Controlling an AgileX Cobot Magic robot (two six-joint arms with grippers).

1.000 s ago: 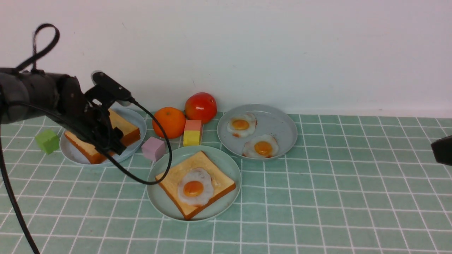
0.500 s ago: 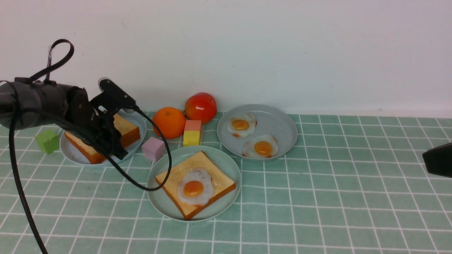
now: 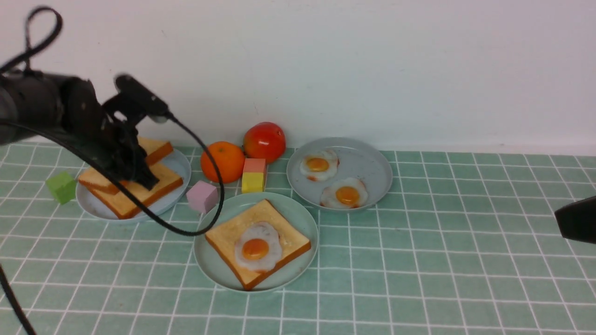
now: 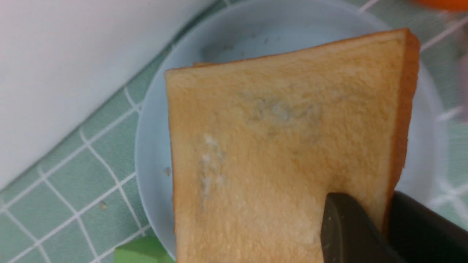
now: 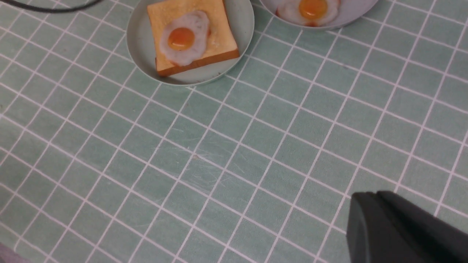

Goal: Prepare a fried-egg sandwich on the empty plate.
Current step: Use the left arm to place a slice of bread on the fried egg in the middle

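Note:
My left gripper (image 3: 142, 177) is shut on the edge of a golden toast slice (image 3: 156, 148) and holds it tilted, just above a second slice (image 3: 149, 194) on the pale blue plate (image 3: 179, 163) at the back left. In the left wrist view the held toast (image 4: 278, 146) fills the frame between my fingers (image 4: 343, 226), above the pale blue plate (image 4: 157, 128). The mint-green plate (image 3: 209, 265) in the middle bears a toast slice (image 3: 228, 230) with a fried egg (image 3: 256, 251) on top; it also shows in the right wrist view (image 5: 139, 47). My right gripper (image 3: 575, 218) is shut and empty at the right edge.
A grey-blue plate (image 3: 368, 163) with two fried eggs stands behind the mint plate. An orange (image 3: 223, 160), a tomato (image 3: 264, 141), a pink-and-yellow block (image 3: 253, 176), a pink cube (image 3: 201, 196) and a green cube (image 3: 62, 186) lie around the plates. My left arm's cable (image 3: 186, 228) hangs near the mint plate.
My left gripper has risen with the top toast slice, tilting it off the lower slice on the pale blue plate. The right gripper has sunk slightly.

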